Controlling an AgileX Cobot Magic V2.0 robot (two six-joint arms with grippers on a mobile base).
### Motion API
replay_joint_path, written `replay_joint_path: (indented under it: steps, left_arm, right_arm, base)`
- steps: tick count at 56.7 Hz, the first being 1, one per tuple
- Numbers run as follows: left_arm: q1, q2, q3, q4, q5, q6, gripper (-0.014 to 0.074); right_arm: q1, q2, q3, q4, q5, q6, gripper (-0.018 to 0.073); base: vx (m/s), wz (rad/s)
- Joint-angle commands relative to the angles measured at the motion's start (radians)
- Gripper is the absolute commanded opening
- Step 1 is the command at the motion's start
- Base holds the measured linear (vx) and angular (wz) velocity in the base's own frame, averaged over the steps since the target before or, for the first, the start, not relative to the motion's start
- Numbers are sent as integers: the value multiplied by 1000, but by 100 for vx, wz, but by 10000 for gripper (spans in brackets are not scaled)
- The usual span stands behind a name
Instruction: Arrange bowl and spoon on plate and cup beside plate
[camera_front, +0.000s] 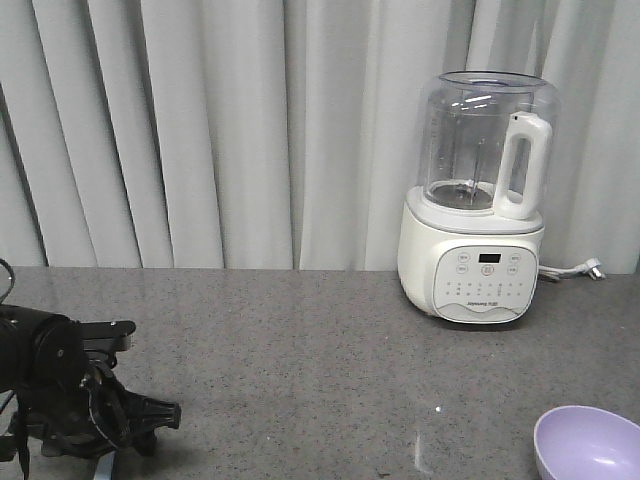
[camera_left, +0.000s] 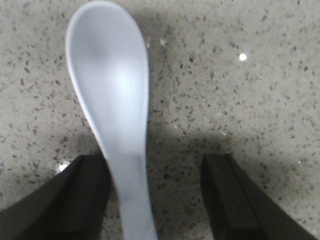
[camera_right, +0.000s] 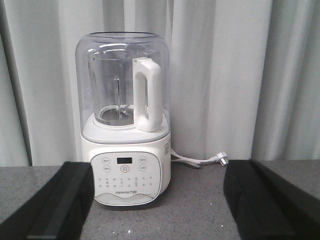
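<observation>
Spoon (camera_left: 112, 90) lies on the speckled counter (camera_left: 240, 100), visible to the left wrist camera and partly to the front one, its handle between the left gripper's (camera_left: 152, 161) spread jaws. Only the front view shows the bowl (camera_front: 590, 442), lower right. Right gripper (camera_right: 159, 172) gapes empty before the blender (camera_right: 125, 125).

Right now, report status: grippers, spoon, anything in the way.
Left gripper open, straddling spoon handle; spoon flat on counter. Right gripper open, empty, facing blender. Bowl on counter; plate, cup unseen. Spoon unobstructed.

Pale grey-white curtains (camera_front: 200, 130) hang in heavy folds behind a speckled grey countertop (camera_front: 300, 340) (evenly lit), where a white blender (camera_front: 480, 200) stands near them.
</observation>
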Motion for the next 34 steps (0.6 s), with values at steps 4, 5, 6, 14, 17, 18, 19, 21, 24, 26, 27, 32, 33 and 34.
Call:
replay_joint_path:
  steps: [4,5,6,14,17,18,19,21,24,26,27,32,33,34]
  left_arm:
    - [-8,-26,-26,1,-23,-21,459]
    - [-8,-26,-26,7,-22,-21,453]
    - [-8,-26,-26,11,-22,-21,449]
    - [-8,-26,-26,71,-1,-21,399]
    - [-8,-26,-26,92,7,-21,369]
    - [-8,-26,-26,97,10,-21,360]
    - [-8,-26,-26,104,13,-21,345]
    - [-8,-26,-26,117,18,-21,320]
    - [-8,-26,-26,132,26,-21,281]
    - [-8,-26,-26,132,28,-19,244]
    - [-8,-26,-26,132,29,-16,225]
    - [-8,-26,-26,131,30,0,139]
    - [-8,-26,-26,131,31,3,125]
    - [-8,-28,-26,129,31,9,105]
  right_arm:
    - [-1,-3,-36,-4,-78,-4,578]
    - [-1,-3,-36,-4,-78,-4,578]
    - [-1,-3,-36,-4,-77,-4,578]
    - [-1,-3,-36,-4,-77,-4,578]
    - [-1,-3,-36,-4,-77,-4,578]
    - [-1,-3,-36,-4,-77,-4,578]
    - [-1,-3,-36,-4,-77,-4,578]
    - [-1,-3,-36,-4,-77,-4,578]
    - [-1,-3,-36,-4,-77,-4,578]
    - [-1,-3,-36,-4,-77,-4,578]
    - [-1,-3,-36,-4,-77,-4,578]
    - [-1,-3,-36,-4,-77,-4,578]
    - [-1,-3,-36,-4,-76,-4,578]
    - [-1,-3,-36,-4,-75,-4,578]
  base:
    - [0,0]
    - [0,0]
    - [0,0]
    - [0,0]
    - [0,0]
    - [0,0]
    - [0,0]
    - [0,0]
    - [0,0]
    - [0,0]
    - [0,0]
    - [0,0]
    - [0,0]
    - [0,0]
